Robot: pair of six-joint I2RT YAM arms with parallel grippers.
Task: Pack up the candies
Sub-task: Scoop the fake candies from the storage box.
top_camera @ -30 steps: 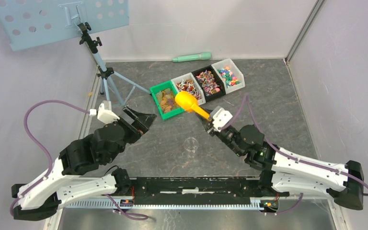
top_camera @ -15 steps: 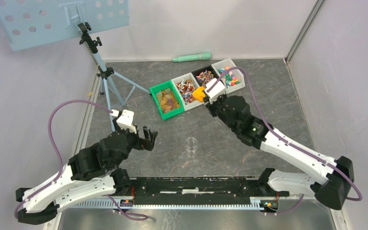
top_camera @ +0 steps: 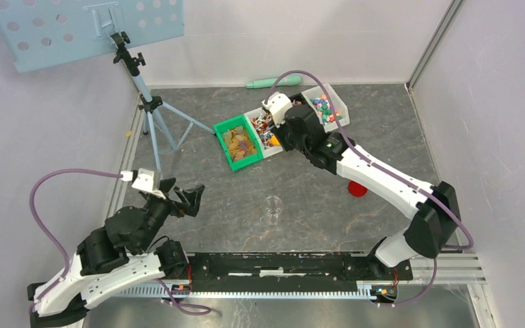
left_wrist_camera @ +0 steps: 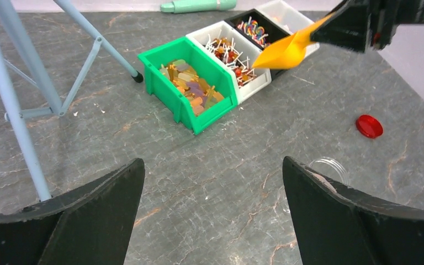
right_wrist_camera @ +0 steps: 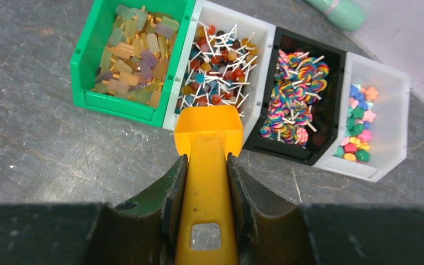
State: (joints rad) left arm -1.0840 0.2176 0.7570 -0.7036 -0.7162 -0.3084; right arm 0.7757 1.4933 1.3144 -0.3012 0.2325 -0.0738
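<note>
Right gripper (right_wrist_camera: 205, 165) advanced scoop (right_wrist_camera: 207, 128); candies (right_wrist_camera: 214, 74) ahead.

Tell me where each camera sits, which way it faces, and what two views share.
Top: above and behind, looking down on the table; left arm and right arm show.
Left wrist: low over the table, facing the bins; open left gripper frames the bottom.
Right wrist: above the bins, looking down; right gripper clamps the yellow scoop.
Shared: both wrist views show the bins and scoop.
</note>
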